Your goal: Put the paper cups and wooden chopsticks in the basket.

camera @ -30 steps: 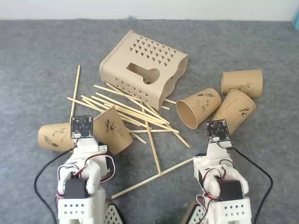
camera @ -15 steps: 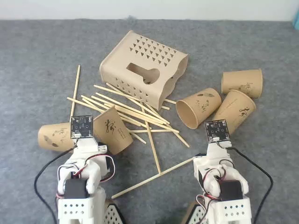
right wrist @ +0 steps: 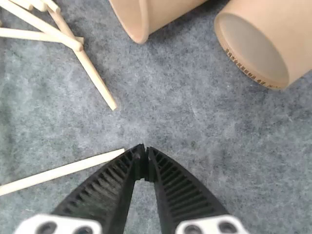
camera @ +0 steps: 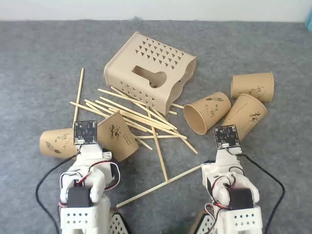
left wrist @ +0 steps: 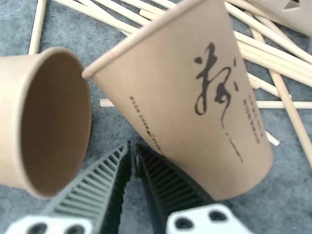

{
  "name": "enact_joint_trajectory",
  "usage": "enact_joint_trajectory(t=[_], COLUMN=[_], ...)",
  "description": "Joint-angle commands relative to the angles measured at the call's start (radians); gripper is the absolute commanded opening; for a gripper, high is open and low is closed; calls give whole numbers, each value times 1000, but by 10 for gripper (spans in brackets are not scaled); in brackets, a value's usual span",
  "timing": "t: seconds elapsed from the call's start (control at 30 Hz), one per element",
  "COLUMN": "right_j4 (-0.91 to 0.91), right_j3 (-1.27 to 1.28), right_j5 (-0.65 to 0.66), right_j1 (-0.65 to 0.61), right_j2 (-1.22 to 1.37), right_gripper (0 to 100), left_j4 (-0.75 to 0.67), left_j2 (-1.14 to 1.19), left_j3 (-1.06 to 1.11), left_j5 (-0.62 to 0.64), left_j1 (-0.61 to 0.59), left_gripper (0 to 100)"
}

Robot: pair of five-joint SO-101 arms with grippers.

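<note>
The left fingers [left wrist: 119, 168], closed together, sit just short of a paper cup [left wrist: 195, 97] lying on its side. The right fingers [right wrist: 124, 175], likewise closed, hover over bare mat [right wrist: 204, 122]. The cup is probably light and crushable, so grip its rim gently. The wooden chopsticks [left wrist: 263, 53], stiff and thin, lie beyond the cup, and the basket [camera: 151, 73] farther still.

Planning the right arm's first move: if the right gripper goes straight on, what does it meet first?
Probably the bare grey mat just ahead of the shut right gripper, which looks tilted down. Farther along that line lies the rim of a paper cup; depth is unclear.
</note>
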Motion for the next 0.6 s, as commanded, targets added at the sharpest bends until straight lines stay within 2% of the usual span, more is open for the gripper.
enact_joint_trajectory(t=[0.0,0.57], right_j4=[5,5], right_j3=[18,18], right_j5=[2,3], right_j1=[-5,-13], right_j2=[-13,-13], right_gripper=[8,9], left_j4=[3,3], left_j2=[-14,-14], left_j3=[-5,-5], left_j5=[-8,-8], left_j1=[-6,0], left_gripper=[12,12])
